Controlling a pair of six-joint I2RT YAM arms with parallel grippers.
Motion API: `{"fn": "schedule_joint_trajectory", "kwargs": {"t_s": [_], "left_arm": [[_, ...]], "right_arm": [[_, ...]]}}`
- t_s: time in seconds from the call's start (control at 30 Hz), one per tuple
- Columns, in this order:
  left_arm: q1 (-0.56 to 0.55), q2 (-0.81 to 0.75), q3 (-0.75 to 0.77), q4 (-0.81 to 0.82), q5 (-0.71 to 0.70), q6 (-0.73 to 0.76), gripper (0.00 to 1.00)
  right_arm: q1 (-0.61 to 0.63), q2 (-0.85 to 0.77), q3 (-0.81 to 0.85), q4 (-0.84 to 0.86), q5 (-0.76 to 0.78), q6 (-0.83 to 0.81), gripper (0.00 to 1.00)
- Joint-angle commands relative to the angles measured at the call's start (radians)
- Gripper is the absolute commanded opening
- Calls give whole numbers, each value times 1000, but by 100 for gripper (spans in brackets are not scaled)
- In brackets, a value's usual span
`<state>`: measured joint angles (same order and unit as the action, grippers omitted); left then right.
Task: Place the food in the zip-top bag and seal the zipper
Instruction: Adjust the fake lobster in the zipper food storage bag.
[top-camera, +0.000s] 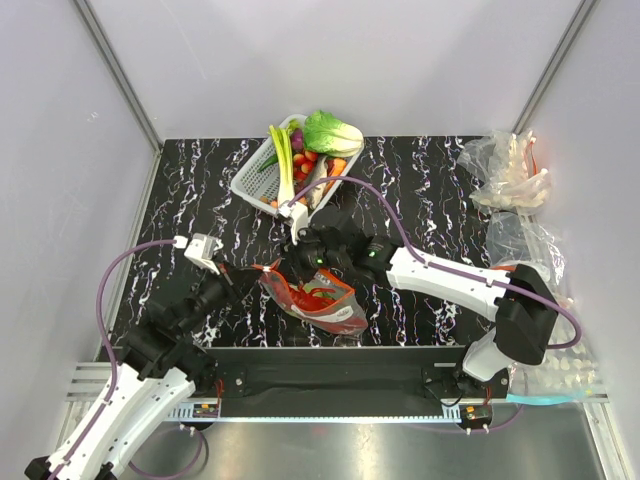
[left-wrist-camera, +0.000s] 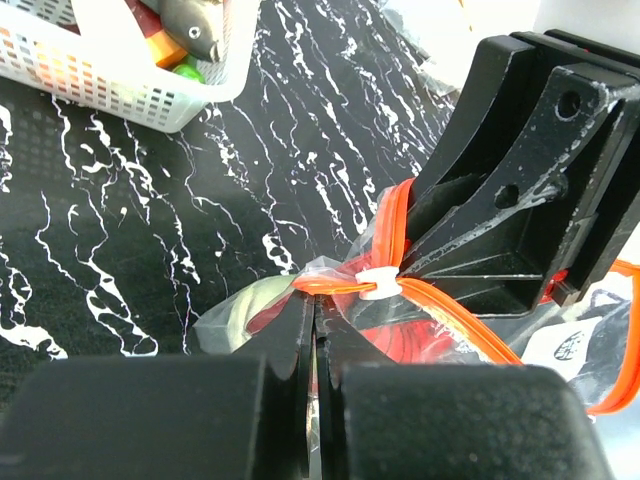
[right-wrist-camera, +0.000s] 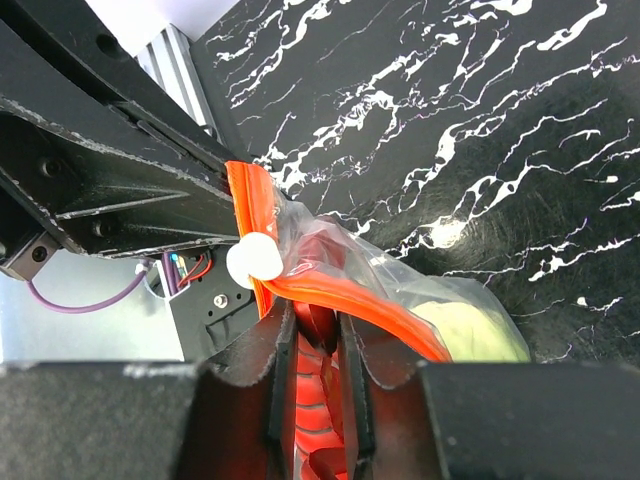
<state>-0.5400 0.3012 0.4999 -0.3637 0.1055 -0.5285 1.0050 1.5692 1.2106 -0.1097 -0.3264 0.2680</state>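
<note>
The bag lies on the table close to the near edge, a little left of the middle. It is see-through. The red lobster is inside it, and the pale green cabbage is in there too, next to the lobster.

The orange zipper runs along the top of the bag, which points toward the left side of the table. A small white slider sits on the zipper.

The left end effector has its two fingers pressed almost flat together, and they pinch the edge of the bag at the end of the zipper. The right end effector reaches in from the right side. Its fingers squeeze the zipper just beside the white slider. The two end effectors are very close, tip to tip, with the slider between them. The top of the bag is held up off the table.

A white basket stands at the far edge with green and orange toy veggies in it. A crumpled heap of clear plastic lies in the far right corner.
</note>
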Motion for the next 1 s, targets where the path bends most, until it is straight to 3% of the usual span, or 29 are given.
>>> {"fn": "schedule_joint_trajectory", "kwargs": {"t_s": [0.0, 0.97], "left_arm": [[-3, -11, 39, 270, 57, -42, 0], [-8, 53, 57, 359, 117, -77, 0]], "right_arm": [[-16, 74, -75, -199, 105, -41, 0], [-14, 107, -74, -142, 124, -49, 0]]}}
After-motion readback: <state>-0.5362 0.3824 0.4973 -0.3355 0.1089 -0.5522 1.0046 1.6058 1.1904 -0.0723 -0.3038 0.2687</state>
